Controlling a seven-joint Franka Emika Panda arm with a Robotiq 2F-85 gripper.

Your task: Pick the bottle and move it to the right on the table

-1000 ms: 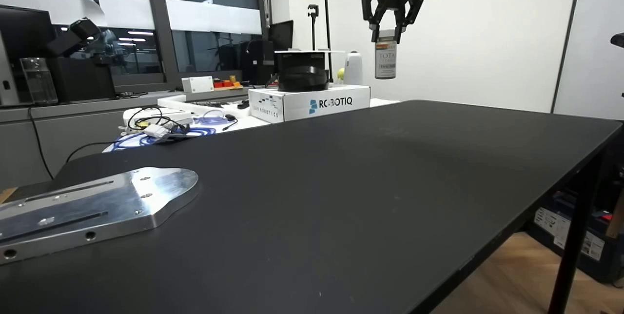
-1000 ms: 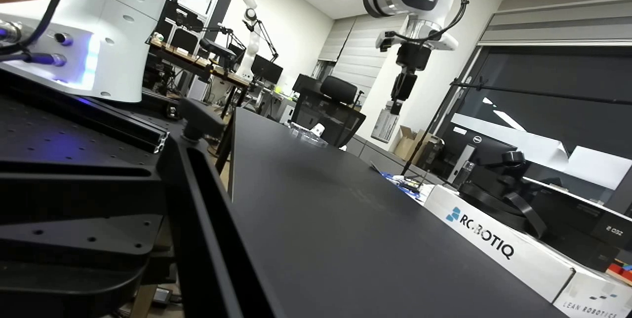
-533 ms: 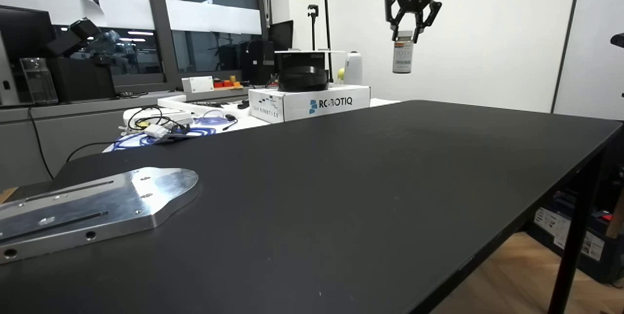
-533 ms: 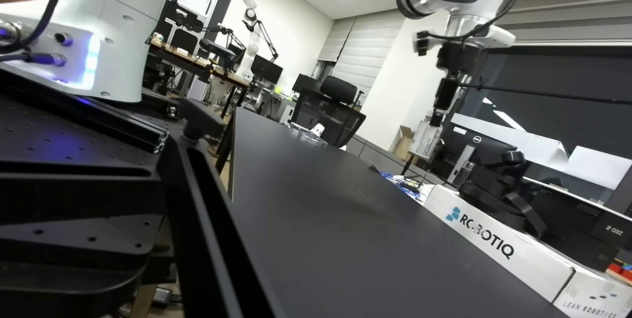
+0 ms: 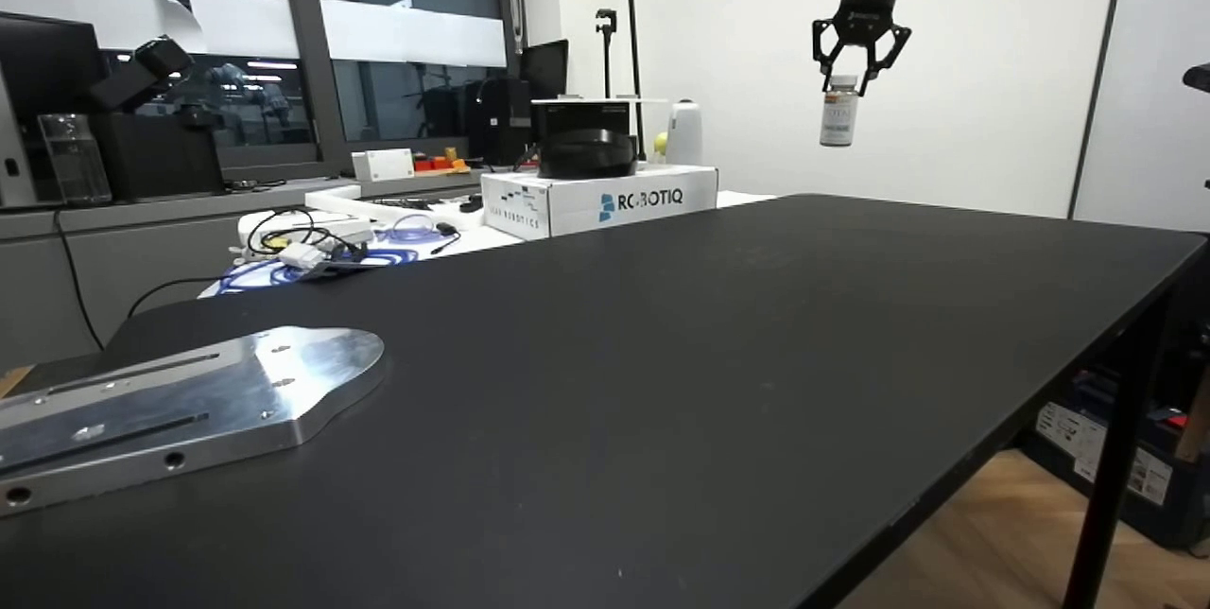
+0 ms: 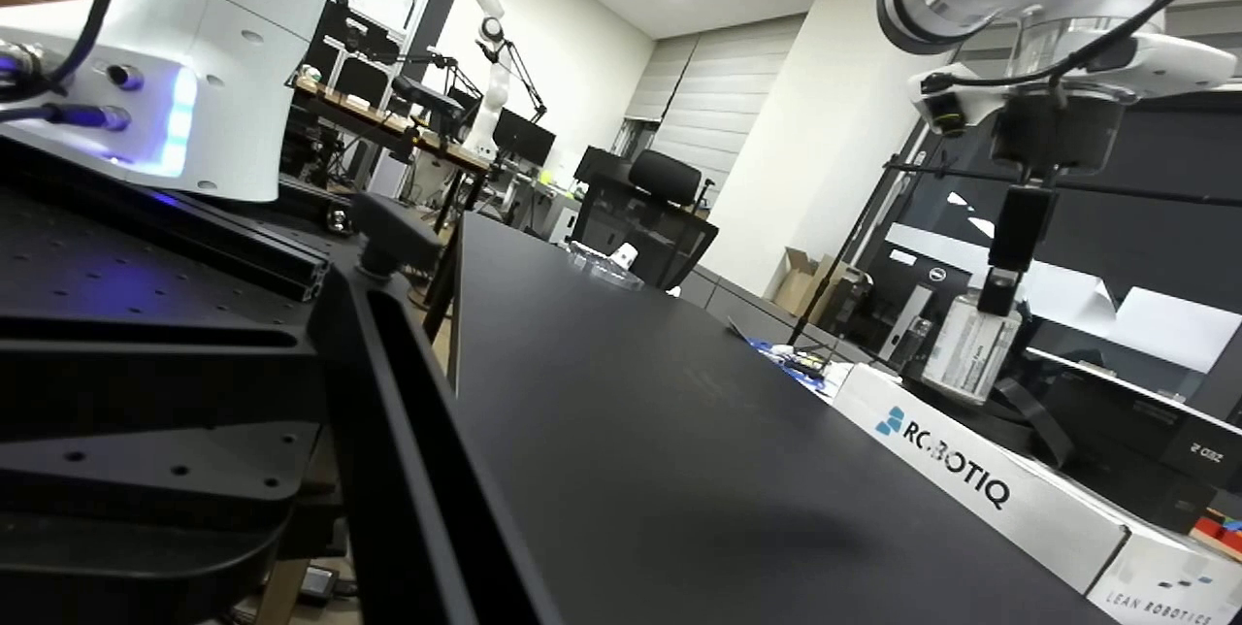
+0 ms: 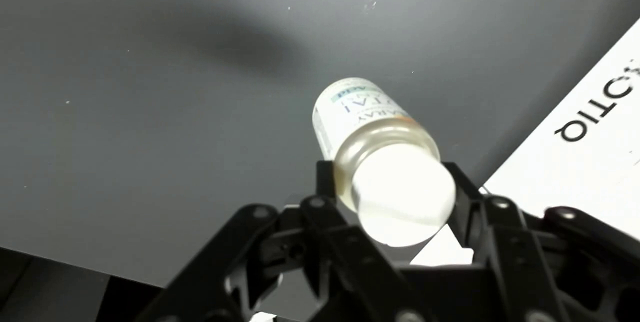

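Note:
The bottle is small and white with a printed label and a white cap; it shows in both exterior views and in the wrist view. My gripper is shut on the bottle's upper part, one finger on each side just below the cap. It also shows in an exterior view and in the wrist view. The bottle hangs nearly upright in the air, clear above the black table. A dark shadow lies on the table in the wrist view.
A white Robotiq box with a black device on it stands along the table's edge, also in an exterior view. A metal plate lies on the table. Clear plastic items sit at the far end.
My gripper has moved to the right in both exterior views with the bottle held in it. In an exterior view it also appears larger and lower. The bottle stays in the fingers.

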